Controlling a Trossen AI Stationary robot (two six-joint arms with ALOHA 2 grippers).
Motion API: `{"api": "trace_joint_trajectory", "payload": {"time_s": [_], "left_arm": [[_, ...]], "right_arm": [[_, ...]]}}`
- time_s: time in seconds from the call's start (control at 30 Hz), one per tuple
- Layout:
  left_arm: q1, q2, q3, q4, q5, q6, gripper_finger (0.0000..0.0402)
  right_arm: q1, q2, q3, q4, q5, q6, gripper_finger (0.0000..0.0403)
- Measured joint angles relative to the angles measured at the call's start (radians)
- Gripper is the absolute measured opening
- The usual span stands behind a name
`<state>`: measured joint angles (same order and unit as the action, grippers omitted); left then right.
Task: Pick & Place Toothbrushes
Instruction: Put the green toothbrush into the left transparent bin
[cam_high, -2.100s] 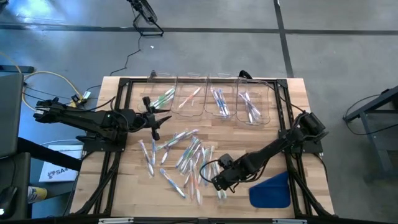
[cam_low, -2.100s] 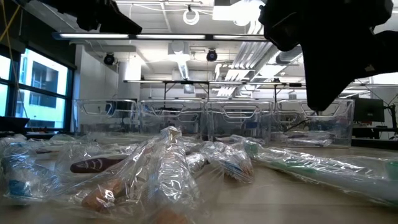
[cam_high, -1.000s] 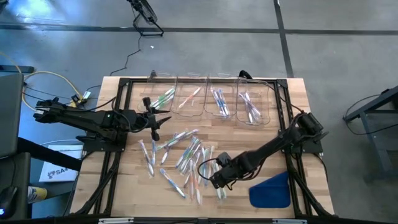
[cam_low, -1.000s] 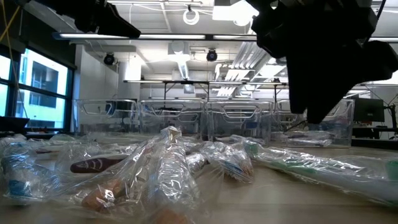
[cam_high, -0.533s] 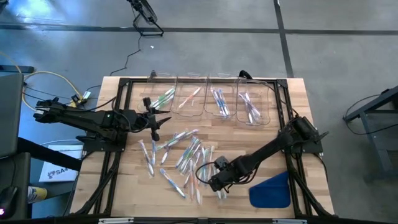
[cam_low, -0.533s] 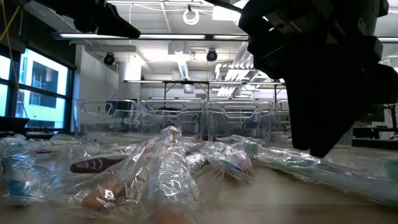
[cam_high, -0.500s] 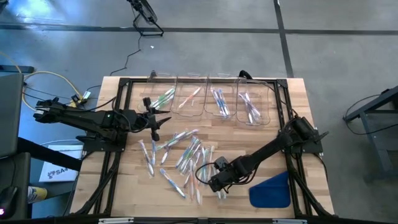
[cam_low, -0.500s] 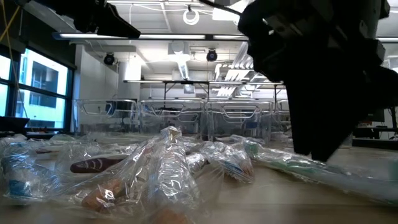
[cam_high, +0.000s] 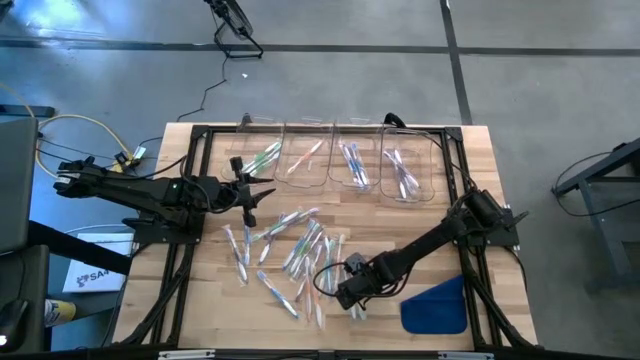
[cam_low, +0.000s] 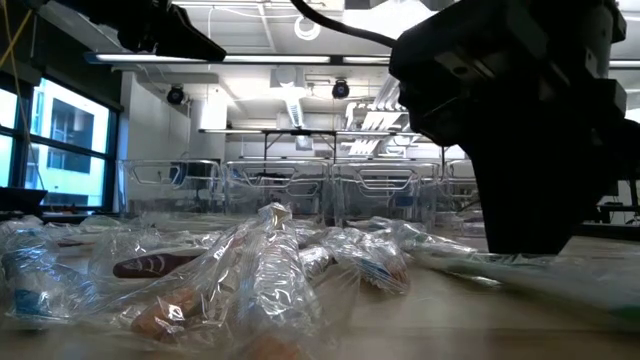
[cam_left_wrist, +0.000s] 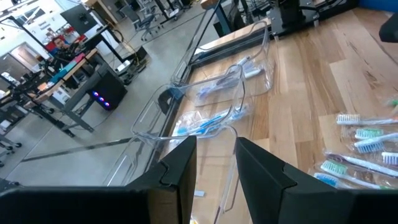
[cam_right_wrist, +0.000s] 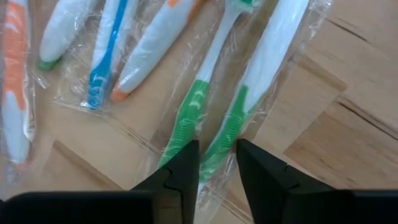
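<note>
Several wrapped toothbrushes (cam_high: 290, 250) lie flat in a loose pile on the middle of the wooden table. More lie in the clear bins (cam_high: 340, 160) at the far edge. My right gripper (cam_high: 348, 297) points down over the pile's near right end. In the right wrist view it (cam_right_wrist: 217, 165) is narrowly open, a finger on either side of the handle of a green toothbrush (cam_right_wrist: 233, 124) in clear wrap. A second green one (cam_right_wrist: 186, 118) lies just beside it. My left gripper (cam_high: 262, 192) waits raised at the table's left, narrowly open (cam_left_wrist: 216, 162) and empty. My right gripper comes from above, pointing down, its fingers across the green handle's end (cam_right_wrist: 214, 149). The toothbrush lies flat on the table in its wrap. Whether the fingers touch the wrap or the handle, I cannot tell.
A blue flat cloth-like piece (cam_high: 435, 305) lies at the near right corner, close to my right arm. A black frame (cam_high: 300, 130) runs along the table's edges. The bins' clear walls (cam_left_wrist: 205, 106) stand ahead of my left gripper. Bare wood (cam_high: 400, 225) lies between bins and pile.
My right gripper has sunk toward the near right end of the pile, tipping a little steeper. In the low view its dark body has come down onto the wrapped toothbrush at the right. The toothbrushes have not moved.
</note>
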<state>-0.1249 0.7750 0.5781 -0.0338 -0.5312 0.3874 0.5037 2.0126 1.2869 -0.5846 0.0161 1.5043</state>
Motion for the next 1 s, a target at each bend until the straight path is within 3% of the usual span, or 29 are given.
{"api": "trace_joint_trajectory", "payload": {"time_s": [0.23, 0.73, 1.0], "left_arm": [[0.000, 0.000, 0.000, 0.000, 0.000, 0.000, 0.0108], [0.000, 0.000, 0.000, 0.000, 0.001, 0.000, 0.0108], [0.000, 0.000, 0.000, 0.008, 0.000, 0.000, 0.0108]], "right_arm": [[-0.003, 0.001, 0.000, -0.101, -0.021, 0.010, 0.0032], [-0.020, -0.045, -0.004, -0.129, -0.048, -0.126, 0.0004], [-0.036, -0.145, -0.007, -0.275, -0.011, -0.152, 0.0001]]}}
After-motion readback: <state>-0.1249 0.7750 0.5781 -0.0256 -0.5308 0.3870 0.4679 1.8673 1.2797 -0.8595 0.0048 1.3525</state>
